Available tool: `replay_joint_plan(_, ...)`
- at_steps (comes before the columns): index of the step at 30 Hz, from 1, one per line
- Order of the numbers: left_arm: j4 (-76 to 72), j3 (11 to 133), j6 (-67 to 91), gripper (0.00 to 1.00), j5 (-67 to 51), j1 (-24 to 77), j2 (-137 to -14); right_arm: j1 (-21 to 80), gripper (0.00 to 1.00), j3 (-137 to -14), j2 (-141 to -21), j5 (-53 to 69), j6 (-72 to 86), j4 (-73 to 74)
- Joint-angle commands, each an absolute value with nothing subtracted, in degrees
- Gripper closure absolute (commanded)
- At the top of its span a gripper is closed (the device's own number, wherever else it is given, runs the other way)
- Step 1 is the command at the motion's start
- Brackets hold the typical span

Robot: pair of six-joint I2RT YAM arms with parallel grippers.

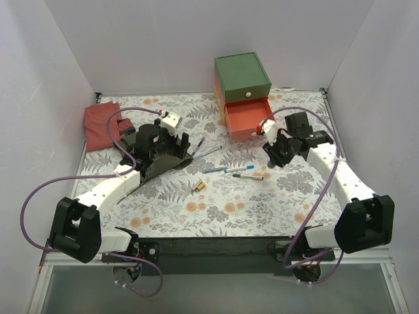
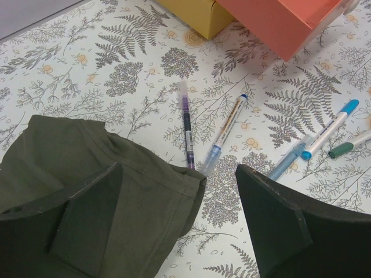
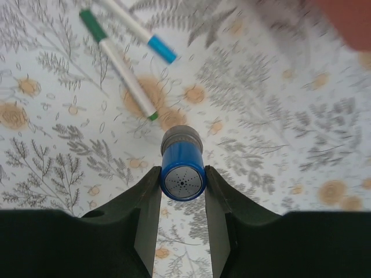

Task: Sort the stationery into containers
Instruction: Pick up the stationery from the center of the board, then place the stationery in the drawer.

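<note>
A red cloth (image 1: 101,124) is seen at the far left corner of the desk (image 1: 229,212). The left claw (image 2: 179,174) is spread wide with nothing between its fingers, one finger over a green cloth (image 2: 87,156). Just past the cloth's edge a purple pen (image 2: 186,124) and a white pen (image 2: 227,130) are laid, near ends close together. A brass piece (image 1: 198,187) lies mid-desk. Further right are a blue-capped marker (image 2: 327,130) and a green-capped marker (image 2: 348,147). At the far edge a chest (image 1: 242,75) is stood, its red drawer (image 1: 247,118) pulled out. The right claw (image 3: 182,169) is clamped on a blue cylinder (image 3: 183,180) near that drawer.
</note>
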State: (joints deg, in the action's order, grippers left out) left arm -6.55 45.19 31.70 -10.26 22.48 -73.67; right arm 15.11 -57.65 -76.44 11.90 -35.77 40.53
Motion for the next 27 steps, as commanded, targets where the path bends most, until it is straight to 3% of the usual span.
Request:
replay_joint_plan(1,-8.17,46.67,30.67,0.2,-9.85,22.59,-73.12,14.94,0.73,-75.36,-76.11,15.72,-36.65,47.71)
replay_joint_plan(11,-5.81,48.16,29.97,0.2,-9.32,22.59,-71.46,15.21,0.73,-107.63,-95.52,15.12,-35.95,52.03)
replay_joint_plan(18,-4.22,48.16,29.0,0.2,-7.91,22.59,-70.14,15.38,0.73,-116.8,-109.32,11.25,-37.43,52.29)
replay_joint_plan(27,-2.99,47.46,29.45,0.2,-8.96,22.67,-70.66,15.38,0.69,-120.23,-116.27,9.67,-39.38,52.82)
